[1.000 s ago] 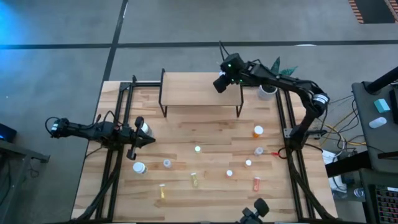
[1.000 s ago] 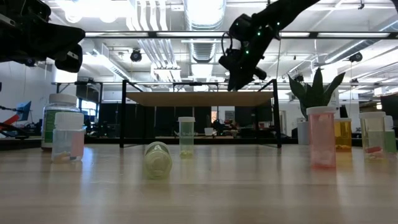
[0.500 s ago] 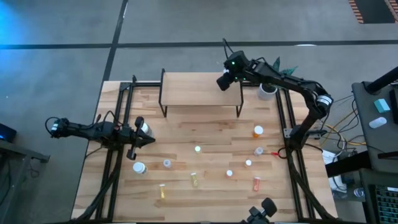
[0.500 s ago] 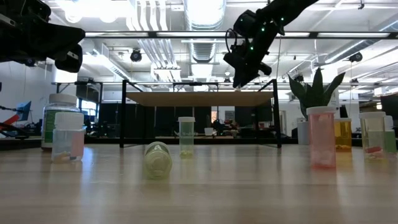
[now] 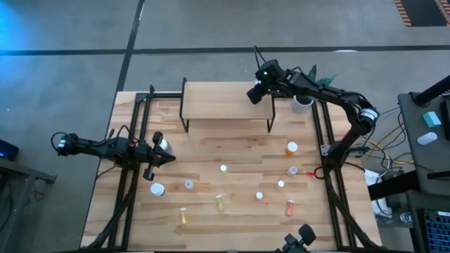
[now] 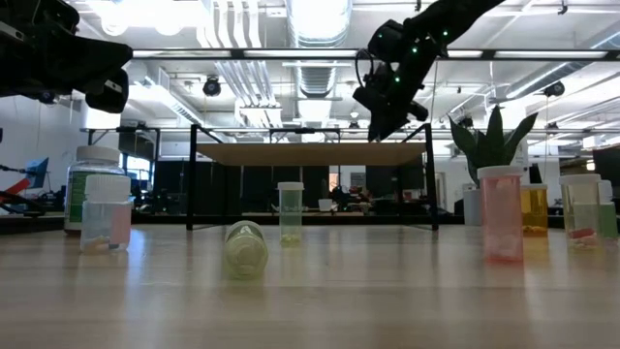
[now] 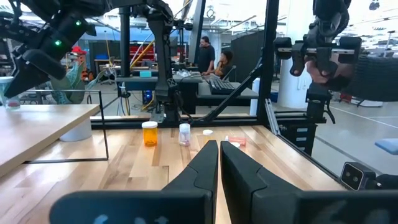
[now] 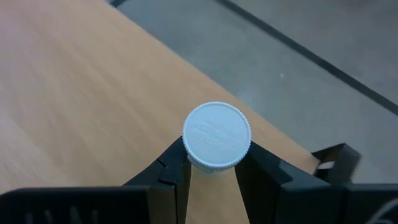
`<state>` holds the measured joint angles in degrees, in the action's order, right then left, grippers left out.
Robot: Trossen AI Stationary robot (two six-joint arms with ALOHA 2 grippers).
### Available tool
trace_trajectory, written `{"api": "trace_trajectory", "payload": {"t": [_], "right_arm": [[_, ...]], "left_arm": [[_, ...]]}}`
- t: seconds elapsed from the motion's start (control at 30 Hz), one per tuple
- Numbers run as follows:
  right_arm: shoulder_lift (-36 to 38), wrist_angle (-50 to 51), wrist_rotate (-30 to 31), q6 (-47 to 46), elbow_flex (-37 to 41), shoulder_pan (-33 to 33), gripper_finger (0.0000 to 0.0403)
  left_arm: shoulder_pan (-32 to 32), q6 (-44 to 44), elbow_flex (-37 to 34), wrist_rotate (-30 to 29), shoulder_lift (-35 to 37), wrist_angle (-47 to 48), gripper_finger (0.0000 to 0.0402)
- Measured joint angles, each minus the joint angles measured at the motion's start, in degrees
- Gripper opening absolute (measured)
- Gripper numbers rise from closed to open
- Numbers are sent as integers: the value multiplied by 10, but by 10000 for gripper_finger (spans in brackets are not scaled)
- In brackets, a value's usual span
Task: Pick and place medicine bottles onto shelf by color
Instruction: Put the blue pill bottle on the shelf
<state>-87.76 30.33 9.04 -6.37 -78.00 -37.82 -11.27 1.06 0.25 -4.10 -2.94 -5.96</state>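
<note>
Right wrist view: my right pincer point(image 8: 212, 163) clamped on a white-capped bottle point(image 8: 217, 135).
It hangs over the shelf point(image 5: 225, 100) far right corner; my left pincer point(image 7: 219, 163), fingers together, above the worktop point(image 5: 232, 151).

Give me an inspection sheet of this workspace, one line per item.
Surface: wooden table, bare around the bottles.
Job's things: shelf at the far edge; loose bottles stand on the near half, two yellow bottles and a red one lie on their sides.
Clutter: plant pot beside the shelf.
Grippers: right tool grips a white-capped bottle over the shelf's right end; left tool shut, empty, at the table's left.
Cables: bundle off the right edge.
Surroundings: people seated in the background.
</note>
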Motion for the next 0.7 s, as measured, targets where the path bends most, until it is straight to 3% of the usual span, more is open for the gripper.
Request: {"api": "trace_trajectory", "payload": {"t": [0.3, 0.7], "right_arm": [[69, -91, -34, -14, 82, -24, 100], [63, -139, -47, -12, 119, -23, 106]], "left_arm": [[0, 0, 0, 0, 0, 0, 0], [0, 0, 0, 0, 0, 0, 0]]}}
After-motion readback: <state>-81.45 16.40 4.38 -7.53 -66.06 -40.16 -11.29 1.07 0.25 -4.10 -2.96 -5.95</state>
